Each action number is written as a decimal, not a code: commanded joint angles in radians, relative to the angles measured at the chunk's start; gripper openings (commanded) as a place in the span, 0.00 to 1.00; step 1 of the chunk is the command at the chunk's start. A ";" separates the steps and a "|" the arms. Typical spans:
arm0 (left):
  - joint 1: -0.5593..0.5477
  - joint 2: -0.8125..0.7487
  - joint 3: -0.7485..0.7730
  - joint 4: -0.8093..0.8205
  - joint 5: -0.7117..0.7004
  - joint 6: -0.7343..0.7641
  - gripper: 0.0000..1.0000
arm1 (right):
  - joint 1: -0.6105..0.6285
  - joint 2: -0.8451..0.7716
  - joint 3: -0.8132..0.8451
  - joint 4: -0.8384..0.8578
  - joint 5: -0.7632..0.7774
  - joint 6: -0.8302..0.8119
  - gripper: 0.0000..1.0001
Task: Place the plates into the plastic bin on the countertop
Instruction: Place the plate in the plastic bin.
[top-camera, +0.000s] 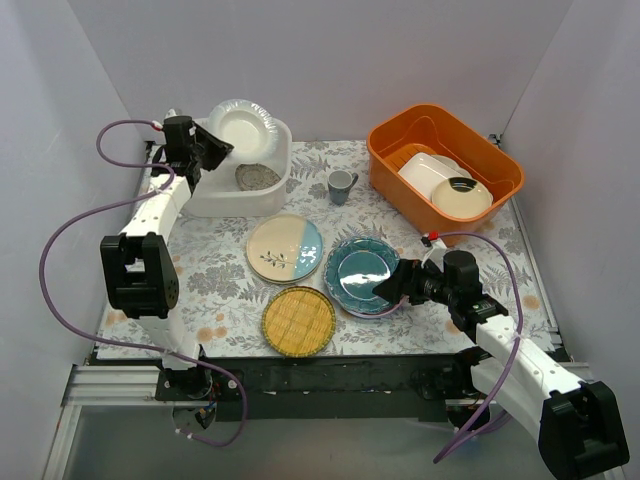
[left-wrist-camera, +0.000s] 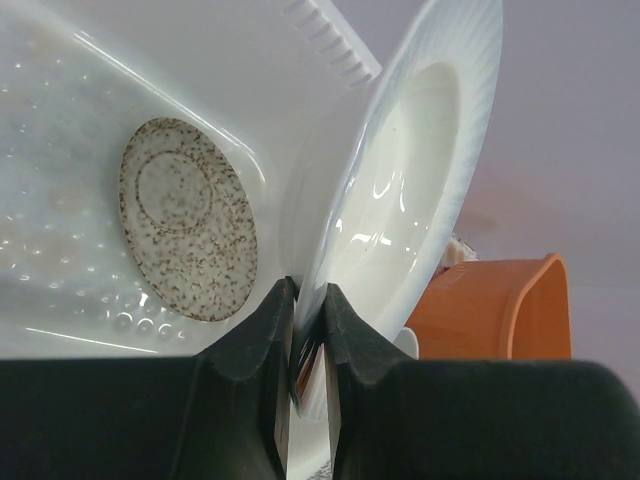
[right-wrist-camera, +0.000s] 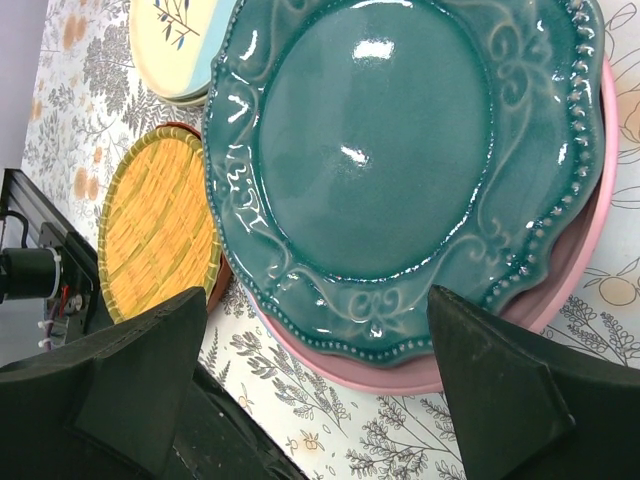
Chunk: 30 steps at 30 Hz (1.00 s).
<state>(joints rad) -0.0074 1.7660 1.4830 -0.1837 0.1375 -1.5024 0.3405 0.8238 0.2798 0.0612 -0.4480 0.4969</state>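
My left gripper (top-camera: 213, 150) is shut on the rim of a pale light-blue plate (top-camera: 240, 125), holding it tilted on edge over the translucent plastic bin (top-camera: 225, 203); the left wrist view shows the fingers (left-wrist-camera: 270, 330) pinching that rim (left-wrist-camera: 420, 170). A speckled plate (left-wrist-camera: 185, 215) lies in the bin. On the countertop (top-camera: 215, 270) lie the cream-and-blue leaf plate (top-camera: 284, 248), the yellow woven plate (top-camera: 298, 321) on a red-orange one (right-wrist-camera: 222, 280), and the teal plate (top-camera: 362, 272) on a pink one (right-wrist-camera: 560, 290). My right gripper (top-camera: 390, 288) is open at the teal plate's near rim (right-wrist-camera: 318, 300).
An orange bin (top-camera: 385, 160) at the back right holds a white rectangular dish (top-camera: 428, 170) and a cream dish (top-camera: 462, 197). A small grey cup (top-camera: 341, 185) stands between the two bins. Grey walls close in the back and sides.
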 joint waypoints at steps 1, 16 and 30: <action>0.006 0.006 0.053 0.029 -0.007 0.021 0.00 | -0.006 -0.005 0.025 0.008 -0.008 -0.008 0.98; 0.006 0.102 0.008 0.006 -0.015 0.050 0.00 | -0.005 0.024 0.030 0.019 -0.021 -0.014 0.98; 0.006 0.182 0.025 -0.026 -0.009 0.070 0.00 | -0.005 0.052 0.042 0.029 -0.021 -0.014 0.98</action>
<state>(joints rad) -0.0074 1.9739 1.4799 -0.2623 0.1116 -1.4361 0.3405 0.8677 0.2813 0.0662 -0.4595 0.4942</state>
